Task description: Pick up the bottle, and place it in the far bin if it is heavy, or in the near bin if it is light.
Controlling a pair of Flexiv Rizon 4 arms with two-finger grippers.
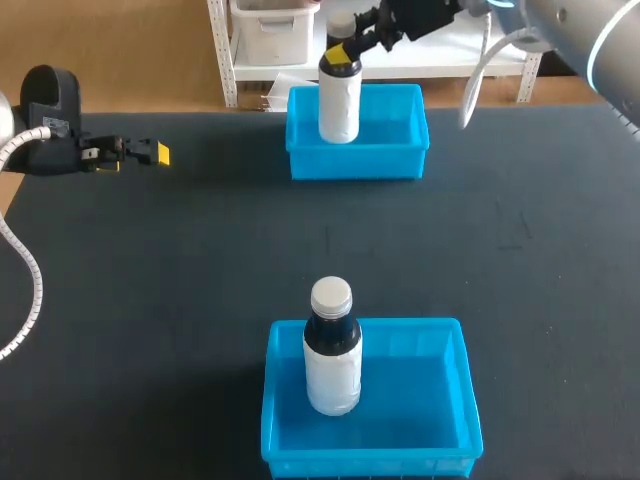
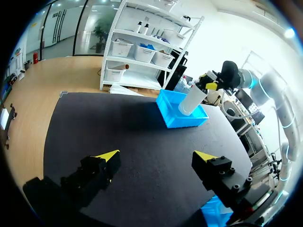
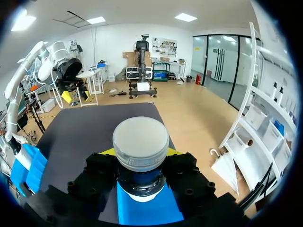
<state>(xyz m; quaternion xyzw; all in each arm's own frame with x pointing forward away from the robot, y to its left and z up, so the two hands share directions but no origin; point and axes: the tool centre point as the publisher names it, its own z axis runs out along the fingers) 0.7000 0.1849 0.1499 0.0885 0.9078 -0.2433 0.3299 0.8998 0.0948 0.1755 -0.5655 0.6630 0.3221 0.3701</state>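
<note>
The right gripper [image 1: 345,52] is gripping the bottle [image 1: 339,100] at its neck from two sides, keeping it upright inside the far bin [image 1: 410,160]. A second bottle [image 1: 332,350] is standing in the near bin [image 1: 458,400]. The left gripper [image 2: 157,155] is hovering over the black table [image 1: 200,260] at my left side, its fingers wide apart and holding nothing, well apart from both bins.
</note>
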